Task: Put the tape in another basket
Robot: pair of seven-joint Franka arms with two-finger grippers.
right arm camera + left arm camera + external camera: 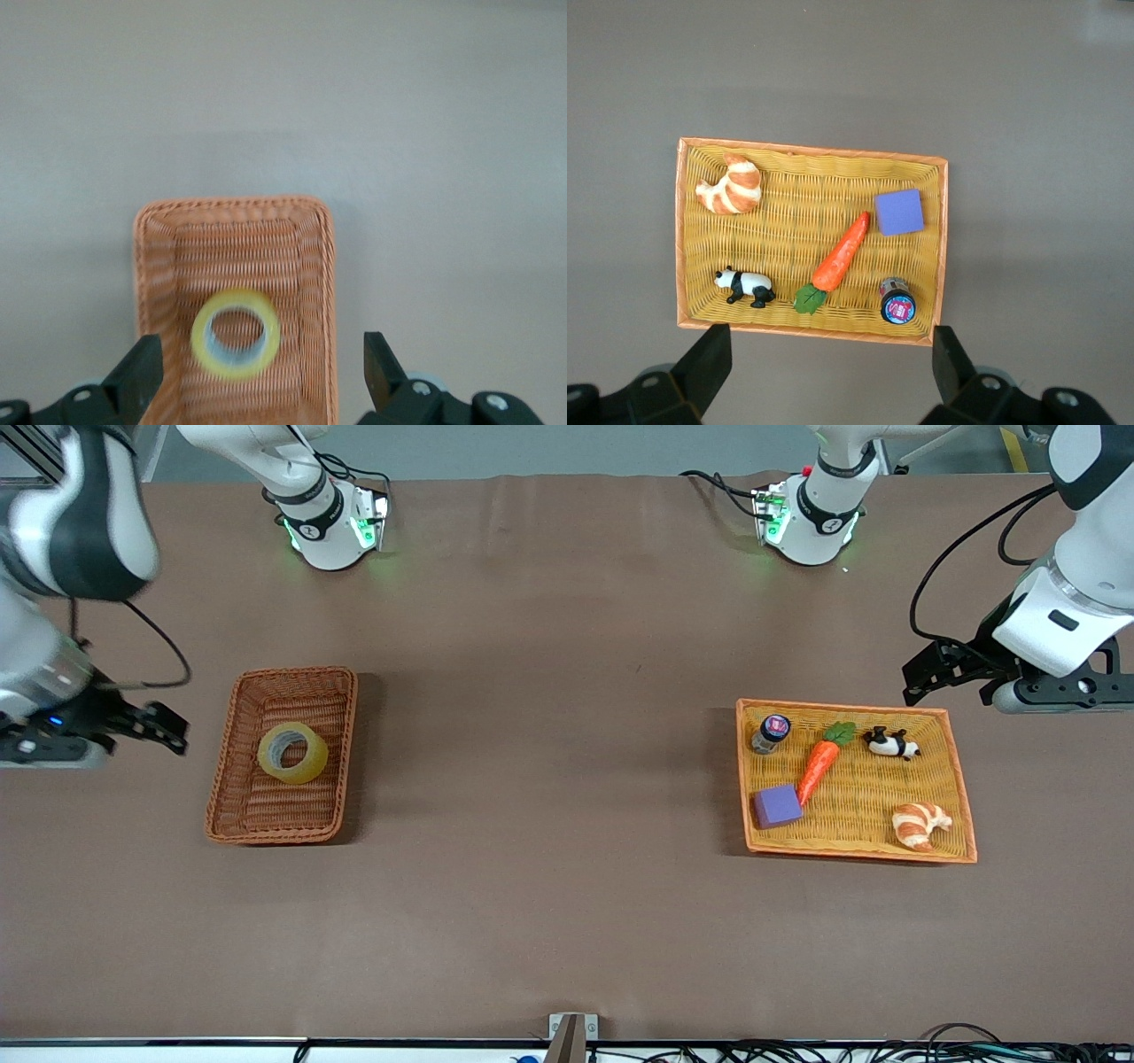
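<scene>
With the yellowish translucent tape roll (pixel 292 753) resting in the narrow reddish-brown wicker basket (pixel 232 793), both the right gripper (pixel 168 728), beside the basket's 9 o'clock rim, and the waiting left gripper (pixel 926 676) had fingers released, so the task looked done and only retreat remained.

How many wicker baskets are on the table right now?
2: the basket toward the right arm's end, holding the tape; the wider tray toward the left arm's end. None appear hidden.
</scene>
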